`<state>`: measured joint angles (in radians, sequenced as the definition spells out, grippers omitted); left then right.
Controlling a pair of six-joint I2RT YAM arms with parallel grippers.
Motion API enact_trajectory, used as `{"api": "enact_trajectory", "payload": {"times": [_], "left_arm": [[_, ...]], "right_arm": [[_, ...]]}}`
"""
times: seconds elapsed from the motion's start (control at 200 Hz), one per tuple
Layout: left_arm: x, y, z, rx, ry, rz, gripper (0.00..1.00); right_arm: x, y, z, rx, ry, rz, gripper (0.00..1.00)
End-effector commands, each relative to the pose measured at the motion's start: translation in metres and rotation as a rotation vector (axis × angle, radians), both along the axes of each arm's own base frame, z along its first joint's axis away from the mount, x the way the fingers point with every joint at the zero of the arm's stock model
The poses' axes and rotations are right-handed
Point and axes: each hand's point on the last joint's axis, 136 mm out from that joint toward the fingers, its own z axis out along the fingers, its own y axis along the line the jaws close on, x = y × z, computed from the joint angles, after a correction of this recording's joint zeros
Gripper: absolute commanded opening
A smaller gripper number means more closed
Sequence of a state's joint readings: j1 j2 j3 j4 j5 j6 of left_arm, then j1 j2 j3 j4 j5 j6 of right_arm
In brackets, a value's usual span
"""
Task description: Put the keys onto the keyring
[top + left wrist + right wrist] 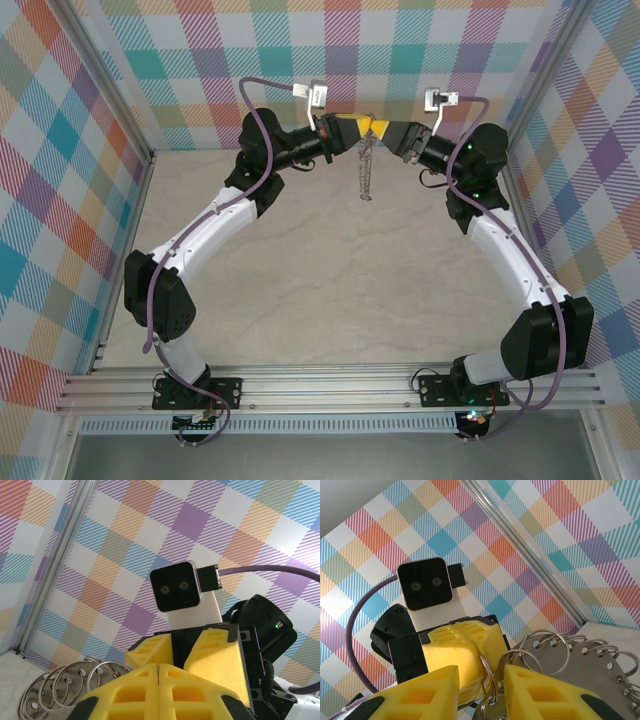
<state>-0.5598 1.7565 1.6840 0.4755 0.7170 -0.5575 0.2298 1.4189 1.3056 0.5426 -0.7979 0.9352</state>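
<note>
Your left gripper (350,128) was pressed shut, apparently pinching the keyring (366,165) so it hung clear of the table (330,300) for the right gripper (388,131). Its fingers (540,692) stood apart around the wire loops (542,642). That gap was plain from the right wrist and too small to judge from overhead.

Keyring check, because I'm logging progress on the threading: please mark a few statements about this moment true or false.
1. The keyring hangs in the air where the two grippers meet. True.
2. The left gripper has its fingers spread wide. False: they are pressed together.
3. A wire ring sits in the gap between the right gripper fingers. True.
4. Both arms lie folded by their bases. False: both reach out toward the far wall.
</note>
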Motion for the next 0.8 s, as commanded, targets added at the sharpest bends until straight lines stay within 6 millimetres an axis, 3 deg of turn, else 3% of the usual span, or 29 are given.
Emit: {"api": "enact_trajectory", "payload": {"times": [0.0, 0.145, 0.315, 0.505, 0.64, 0.795], "left_arm": [[-0.02, 0.014, 0.038, -0.063, -0.104, -0.006, 0.0], [-0.022, 0.013, 0.036, -0.061, -0.104, -0.012, 0.0], [-0.023, 0.012, 0.036, -0.057, -0.105, -0.02, 0.0], [-0.022, 0.011, 0.032, 0.015, -0.103, -0.016, 0.0], [-0.019, 0.018, 0.025, 0.133, -0.14, 0.03, 0.26], [-0.011, 0.038, 0.02, 0.208, -0.165, 0.065, 0.39]], "right_arm": [[-0.009, 0.001, 0.022, 0.019, -0.078, 0.011, 0.29], [-0.006, 0.001, 0.021, 0.021, -0.073, 0.004, 0.19], [-0.004, 0.002, 0.02, 0.019, -0.071, 0.007, 0.0], [-0.004, 0.005, 0.017, -0.053, -0.088, 0.032, 0.0], [-0.005, 0.002, 0.01, -0.144, -0.102, 0.059, 0.0], [-0.013, 0.003, 0.0, -0.24, -0.131, 0.125, 0.0]]}}
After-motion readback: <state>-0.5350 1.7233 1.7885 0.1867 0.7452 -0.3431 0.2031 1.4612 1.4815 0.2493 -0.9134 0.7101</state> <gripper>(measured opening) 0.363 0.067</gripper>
